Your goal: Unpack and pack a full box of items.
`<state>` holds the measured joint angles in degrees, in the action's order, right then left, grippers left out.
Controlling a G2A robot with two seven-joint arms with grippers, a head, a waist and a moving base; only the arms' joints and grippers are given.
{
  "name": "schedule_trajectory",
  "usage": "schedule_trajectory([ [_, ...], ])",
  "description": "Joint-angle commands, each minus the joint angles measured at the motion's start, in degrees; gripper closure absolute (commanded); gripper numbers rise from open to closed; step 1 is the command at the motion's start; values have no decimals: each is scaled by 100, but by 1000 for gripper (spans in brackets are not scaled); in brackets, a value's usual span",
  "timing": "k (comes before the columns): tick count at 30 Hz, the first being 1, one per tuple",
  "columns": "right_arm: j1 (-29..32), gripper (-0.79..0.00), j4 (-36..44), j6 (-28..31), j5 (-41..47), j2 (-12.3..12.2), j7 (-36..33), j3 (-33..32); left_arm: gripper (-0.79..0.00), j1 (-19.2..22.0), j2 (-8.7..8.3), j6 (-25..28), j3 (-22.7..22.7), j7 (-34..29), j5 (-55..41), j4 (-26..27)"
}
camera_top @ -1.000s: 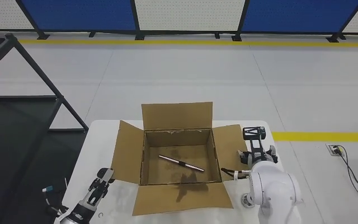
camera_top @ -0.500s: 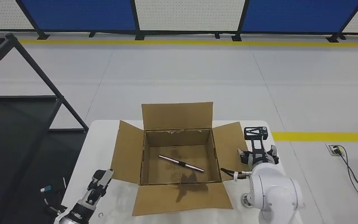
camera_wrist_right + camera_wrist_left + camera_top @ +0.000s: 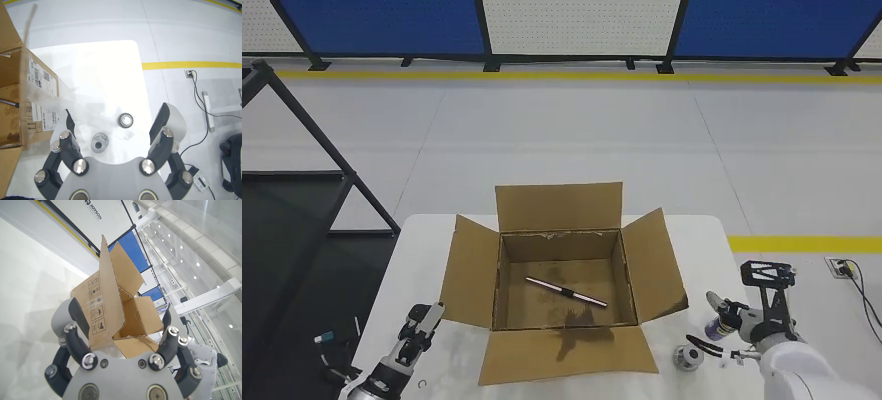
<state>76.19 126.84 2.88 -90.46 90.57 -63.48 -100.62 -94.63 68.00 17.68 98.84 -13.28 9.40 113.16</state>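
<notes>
An open cardboard box (image 3: 560,290) stands mid-table with its flaps spread; a thin dark rod (image 3: 565,291) lies on its floor, its tip (image 3: 8,102) visible in the right wrist view. My right gripper (image 3: 710,322) is open above the table's right front corner, right of the box. In the right wrist view its fingers (image 3: 69,121) flank a purple can and a flanged metal hub (image 3: 99,144) on the table. My left gripper (image 3: 420,325) is open and empty at the table's left front; the box wall (image 3: 98,306) is straight ahead of it (image 3: 122,317).
The white table (image 3: 422,250) ends just right of the can and the hub. On the floor beyond that edge are a yellow line (image 3: 189,64) and cables (image 3: 198,98). A dark frame (image 3: 312,150) stands to the table's left.
My right arm has drawn away from the box's right flap toward the table's right front corner. The flap has sprung up to a slant. The purple can now shows on the table.
</notes>
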Motion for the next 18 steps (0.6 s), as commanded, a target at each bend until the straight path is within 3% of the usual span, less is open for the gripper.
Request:
schedule_trajectory([
  [1,133,-785,-3,205,126,-29,-10,-202,-785,0,0,0,0,0,0,0],
  [7,217,-785,-455,478,435,-107,-35,-549,-785,0,0,0,0,0,0,0],
  [18,-661,-785,-2173,756,618,-283,-165,-758,-785,0,0,0,0,0,0,0],
])
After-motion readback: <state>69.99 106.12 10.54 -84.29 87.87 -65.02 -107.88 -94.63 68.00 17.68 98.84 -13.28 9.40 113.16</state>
